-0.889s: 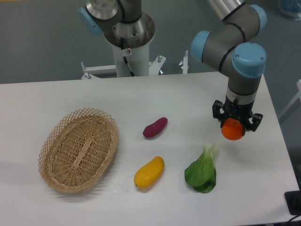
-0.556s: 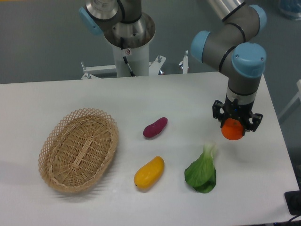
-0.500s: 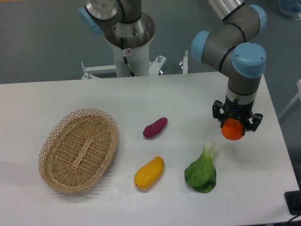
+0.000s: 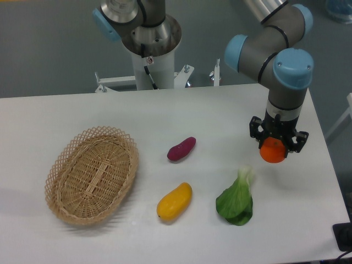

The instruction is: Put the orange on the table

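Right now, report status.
Gripper shut on orange, at the table's right side. Contact with tabletop unclear. Bok choy nearest, clear of it.

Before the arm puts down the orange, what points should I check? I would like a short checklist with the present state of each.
1. Orange held in the tool: ok, the fingers close around it.
2. Bare table under the orange: ok, white surface there.
3. Distance from the leafy green: ok, it lies lower left, apart from the orange.
4. Distance from the table's right edge: ok, but not generous.
5. Height of the orange above the table: cannot tell from this single view.
6. Basket, purple fruit and yellow fruit out of the way: ok, all far left.
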{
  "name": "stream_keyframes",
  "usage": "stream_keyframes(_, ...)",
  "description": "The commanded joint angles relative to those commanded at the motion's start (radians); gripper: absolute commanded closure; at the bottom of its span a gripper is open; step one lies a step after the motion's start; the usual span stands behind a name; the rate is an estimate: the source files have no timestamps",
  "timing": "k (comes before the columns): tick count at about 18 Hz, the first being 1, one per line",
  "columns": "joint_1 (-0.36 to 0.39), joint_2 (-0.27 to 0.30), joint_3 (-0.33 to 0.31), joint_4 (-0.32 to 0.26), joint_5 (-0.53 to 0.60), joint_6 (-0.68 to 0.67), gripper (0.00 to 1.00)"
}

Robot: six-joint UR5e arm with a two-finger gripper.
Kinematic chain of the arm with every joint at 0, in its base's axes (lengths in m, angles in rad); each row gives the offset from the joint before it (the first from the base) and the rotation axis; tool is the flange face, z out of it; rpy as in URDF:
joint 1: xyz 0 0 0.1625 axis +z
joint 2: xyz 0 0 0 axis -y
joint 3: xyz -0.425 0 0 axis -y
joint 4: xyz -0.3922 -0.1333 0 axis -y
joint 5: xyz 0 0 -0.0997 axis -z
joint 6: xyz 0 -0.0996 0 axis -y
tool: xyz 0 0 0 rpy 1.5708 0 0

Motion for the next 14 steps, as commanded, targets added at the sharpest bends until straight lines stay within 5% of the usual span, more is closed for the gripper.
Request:
stream_keyframes(4, -0.028, 0.018, -0.058, 0.003, 0.002, 0.000, 0.62)
stream_keyframes(9, -0.055, 0.100, -0.228, 0.024, 0.003, 0.082, 0.63)
stream_keyframes(14, -0.104, 0.130, -0.304, 0.063, 0.014, 0.100, 0.63)
